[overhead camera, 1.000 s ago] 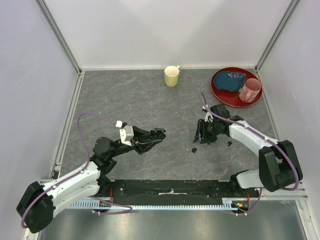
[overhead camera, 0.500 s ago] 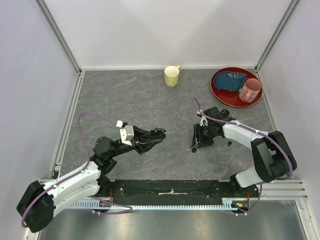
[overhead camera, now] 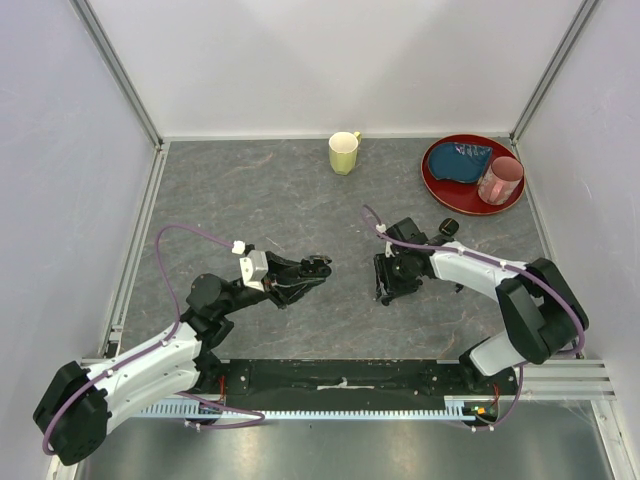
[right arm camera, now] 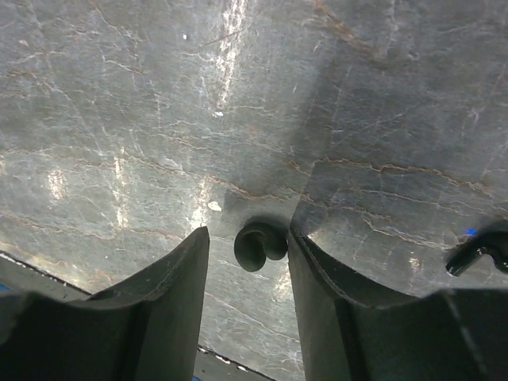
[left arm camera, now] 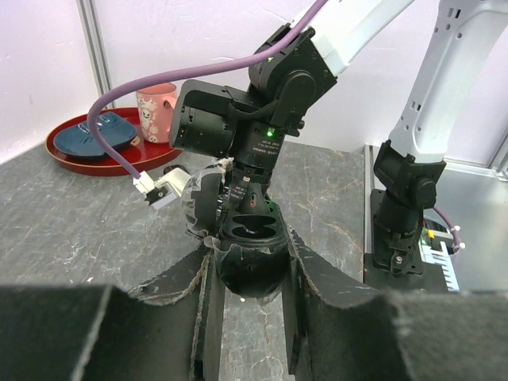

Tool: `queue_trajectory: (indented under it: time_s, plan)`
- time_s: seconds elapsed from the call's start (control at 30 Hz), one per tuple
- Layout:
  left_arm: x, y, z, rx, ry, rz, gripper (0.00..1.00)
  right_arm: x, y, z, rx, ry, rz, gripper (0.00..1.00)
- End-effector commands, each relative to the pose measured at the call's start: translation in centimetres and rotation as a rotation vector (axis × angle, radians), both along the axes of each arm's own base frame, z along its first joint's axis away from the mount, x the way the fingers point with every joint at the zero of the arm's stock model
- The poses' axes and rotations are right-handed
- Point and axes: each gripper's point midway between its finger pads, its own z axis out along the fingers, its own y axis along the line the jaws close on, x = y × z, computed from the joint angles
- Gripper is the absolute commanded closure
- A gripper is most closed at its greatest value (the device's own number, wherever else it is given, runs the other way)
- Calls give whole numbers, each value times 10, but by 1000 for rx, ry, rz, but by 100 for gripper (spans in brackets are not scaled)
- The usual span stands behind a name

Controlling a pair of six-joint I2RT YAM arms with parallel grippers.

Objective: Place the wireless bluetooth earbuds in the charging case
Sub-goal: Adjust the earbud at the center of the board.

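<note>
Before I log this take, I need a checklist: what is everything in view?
mug: one, yellow, far edge of the table, near the middle
plate: one, red, far right corner
dish: one, dark blue, on the plate
cup: one, pink, on the plate
case: one, black, open, in the left tool
earbuds: two, black, on the table
left tool: shut on the case
right tool: open, straddling one earbud
</note>
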Motion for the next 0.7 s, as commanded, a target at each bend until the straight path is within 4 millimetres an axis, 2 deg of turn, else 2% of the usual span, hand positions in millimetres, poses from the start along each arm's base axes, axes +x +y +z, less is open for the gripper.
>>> queue_trajectory:
  time_s: [0.0,0.13,0.27,0.43,0.67]
  plan:
    - [2,3,13,-38,-47,24,98,2,-15,-12,-131,-15,-6,48]
    - [2,3,12,-35,-44,26,98,4,-25,-11,-215,-35,-4,49]
    - [2,3,11,-34,-43,24,98,3,-27,-10,-252,-48,8,49]
    - [2,4,11,-36,-39,26,98,1,-25,-12,-267,-50,20,49]
    - [2,4,12,-38,-39,29,98,2,-18,-11,-238,-44,21,56]
